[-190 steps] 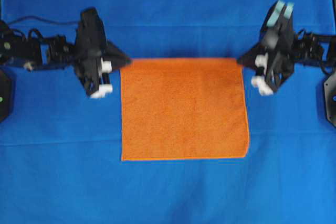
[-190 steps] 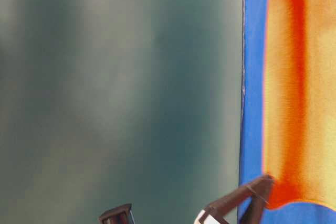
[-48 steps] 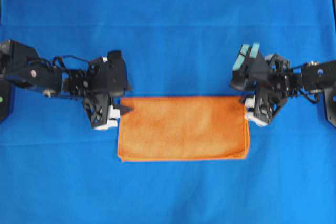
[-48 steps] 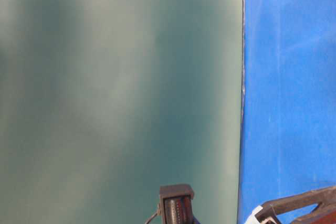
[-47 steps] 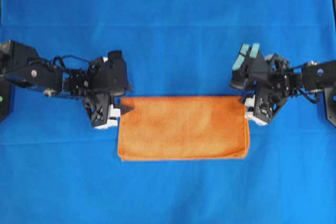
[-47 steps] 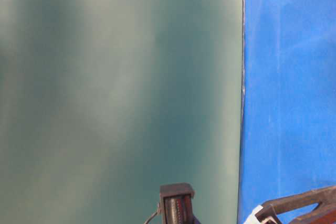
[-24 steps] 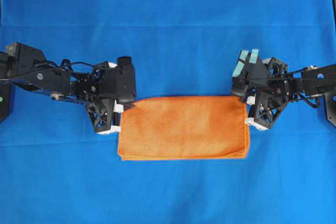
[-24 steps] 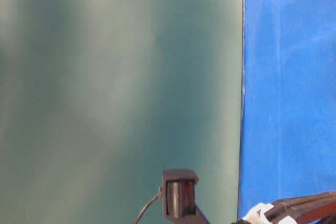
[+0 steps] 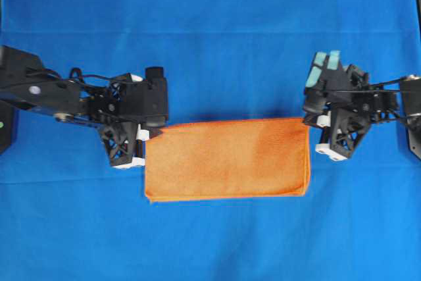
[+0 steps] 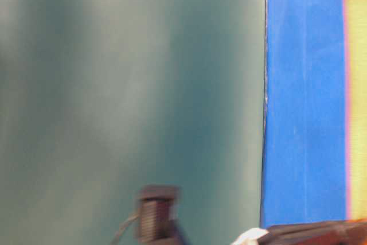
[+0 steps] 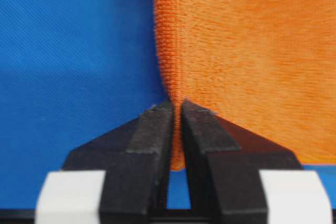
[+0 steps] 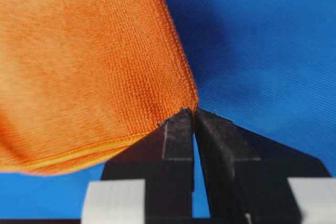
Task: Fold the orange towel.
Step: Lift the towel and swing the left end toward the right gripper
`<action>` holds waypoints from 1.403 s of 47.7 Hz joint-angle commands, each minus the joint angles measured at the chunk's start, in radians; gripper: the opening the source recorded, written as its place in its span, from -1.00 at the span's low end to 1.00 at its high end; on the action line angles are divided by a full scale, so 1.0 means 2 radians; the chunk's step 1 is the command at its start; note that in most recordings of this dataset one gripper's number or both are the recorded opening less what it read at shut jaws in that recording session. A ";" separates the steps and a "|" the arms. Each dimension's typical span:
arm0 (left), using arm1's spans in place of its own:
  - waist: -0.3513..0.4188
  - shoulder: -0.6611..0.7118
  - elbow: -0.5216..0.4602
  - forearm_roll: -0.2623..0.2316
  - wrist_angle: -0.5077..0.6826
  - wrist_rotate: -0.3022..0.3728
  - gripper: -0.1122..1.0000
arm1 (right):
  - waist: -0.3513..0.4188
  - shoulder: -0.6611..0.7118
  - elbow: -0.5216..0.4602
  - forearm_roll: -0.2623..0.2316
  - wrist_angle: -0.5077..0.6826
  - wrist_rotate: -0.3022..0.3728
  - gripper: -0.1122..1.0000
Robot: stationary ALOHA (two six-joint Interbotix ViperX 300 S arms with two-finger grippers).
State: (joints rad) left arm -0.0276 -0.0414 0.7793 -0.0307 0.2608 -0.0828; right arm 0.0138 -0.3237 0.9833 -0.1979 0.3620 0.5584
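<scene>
1. As a second ago, both grippers clamp the folded cloth's far corners.
2. The left gripper [image 11: 177, 109] and right gripper [image 12: 194, 113] pinch the fuzzy orange towel [image 9: 227, 158].
3. It lies as a rectangle on the blue tabletop [image 9: 217, 37], open room all round.
4. The table-level view is blurred.

Bright orange towel [image 9: 227, 159] with a fine woven-looking texture and stitched orange hem, plain saturated blue tabletop [image 9: 217, 24] cloth, black left end effector [image 11: 177, 114] and right end effector [image 12: 194, 116] with white blocks, teal pads on right arm, blurry grey-green wall [image 10: 126, 84].
</scene>
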 commanded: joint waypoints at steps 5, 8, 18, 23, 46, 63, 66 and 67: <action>-0.001 -0.074 -0.008 0.001 0.017 0.002 -0.75 | 0.002 -0.060 -0.015 -0.008 0.037 -0.001 -0.72; -0.001 -0.089 -0.008 0.002 0.021 0.002 -0.75 | 0.002 -0.077 -0.017 -0.009 0.048 -0.001 -0.72; 0.003 -0.130 -0.008 0.003 0.046 0.003 -0.75 | 0.005 -0.129 -0.021 -0.012 0.071 -0.001 -0.72; 0.008 -0.142 -0.004 0.005 0.046 0.003 -0.75 | 0.005 -0.137 -0.018 -0.015 0.071 -0.001 -0.72; -0.028 -0.117 -0.012 0.005 -0.048 0.000 -0.75 | -0.073 -0.104 -0.034 -0.079 0.054 0.012 -0.72; -0.061 -0.028 -0.111 0.005 -0.095 0.031 -0.75 | -0.160 -0.035 -0.096 -0.146 0.009 0.005 -0.72; -0.064 -0.008 -0.135 0.005 -0.095 0.050 -0.75 | -0.170 -0.021 -0.110 -0.153 0.004 0.004 -0.72; -0.066 0.001 -0.146 0.005 -0.095 0.060 -0.75 | -0.173 -0.016 -0.116 -0.156 0.002 0.004 -0.72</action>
State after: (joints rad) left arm -0.1473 -0.0675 0.5614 -0.0245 0.0798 0.0061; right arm -0.3099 -0.3758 0.8069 -0.4893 0.3866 0.5645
